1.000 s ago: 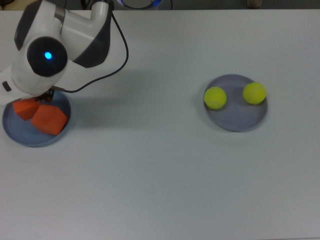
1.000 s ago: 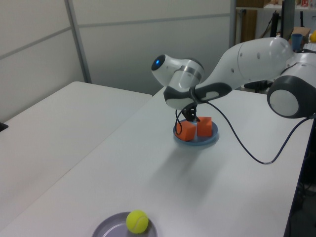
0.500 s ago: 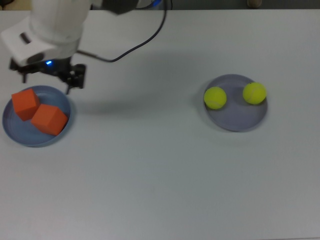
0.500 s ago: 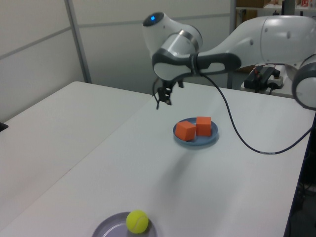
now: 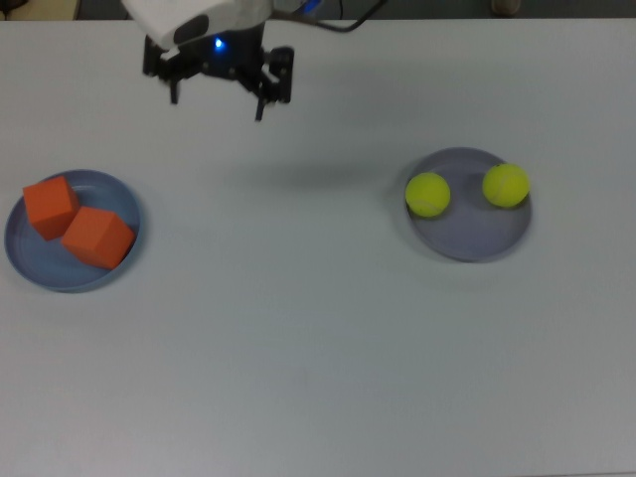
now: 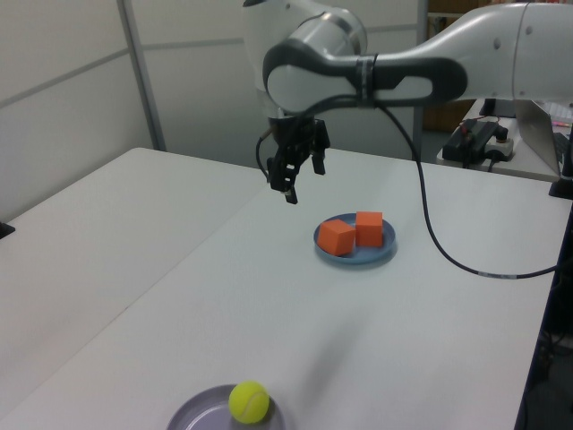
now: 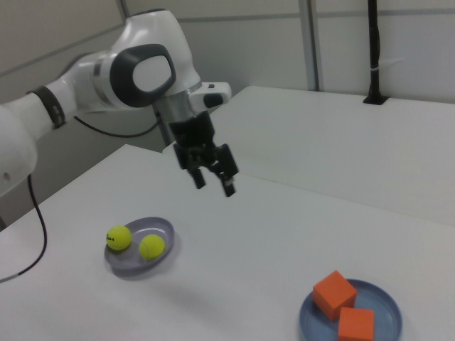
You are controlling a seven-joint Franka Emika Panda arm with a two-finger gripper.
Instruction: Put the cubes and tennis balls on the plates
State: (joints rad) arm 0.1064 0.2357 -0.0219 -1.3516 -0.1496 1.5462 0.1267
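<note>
**Sorting check: cubes and balls on plates, gripper empty**

Resting on the light blue plate [image 7: 387, 323] nearest the right view's camera, the two orange cubes [image 7: 334, 294] touch each other. Farther back, both tennis balls [image 7: 151, 246] sit on the lavender plate [image 7: 128, 266]. Beyond, the gripper [image 7: 213, 181] hangs above the white table [image 7: 256, 256], fingers parted, holding nothing.

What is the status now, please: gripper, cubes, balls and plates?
Gripper open, empty, raised above the table. Both cubes on blue plate. Both tennis balls on lavender plate. Nothing in the way.
</note>
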